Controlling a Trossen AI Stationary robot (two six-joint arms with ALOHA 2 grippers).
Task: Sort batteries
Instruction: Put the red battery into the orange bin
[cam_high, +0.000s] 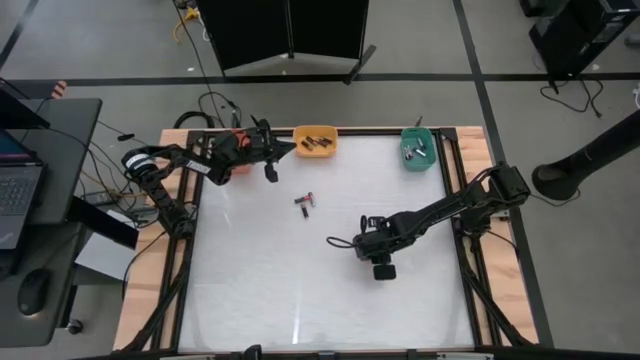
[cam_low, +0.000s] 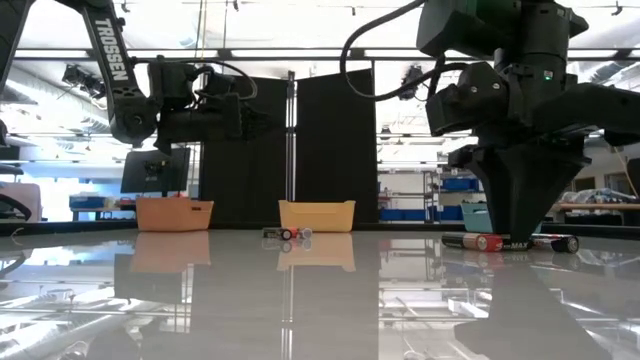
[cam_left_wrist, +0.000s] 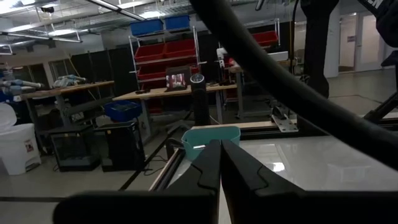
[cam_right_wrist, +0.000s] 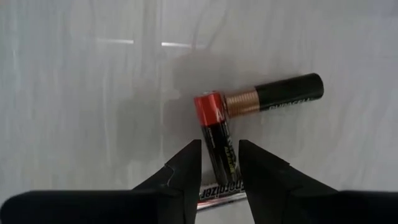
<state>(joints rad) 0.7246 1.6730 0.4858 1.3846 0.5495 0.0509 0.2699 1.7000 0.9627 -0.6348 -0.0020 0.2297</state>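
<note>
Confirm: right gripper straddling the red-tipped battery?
Yes. The right gripper has a finger on each side of the red-tipped battery, which lies on the table.

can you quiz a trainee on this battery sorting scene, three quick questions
1. True or false: the right gripper has its fingers on either side of a red-ended battery lying on the table.
2. Which bin sits nearest the left gripper? A) teal bin B) yellow bin C) neither
3. Fill in: in the right wrist view, the red-ended battery touches a black and ____ battery.

Key
1. True; the fingers straddle it, not yet closed.
2. B
3. copper
</note>
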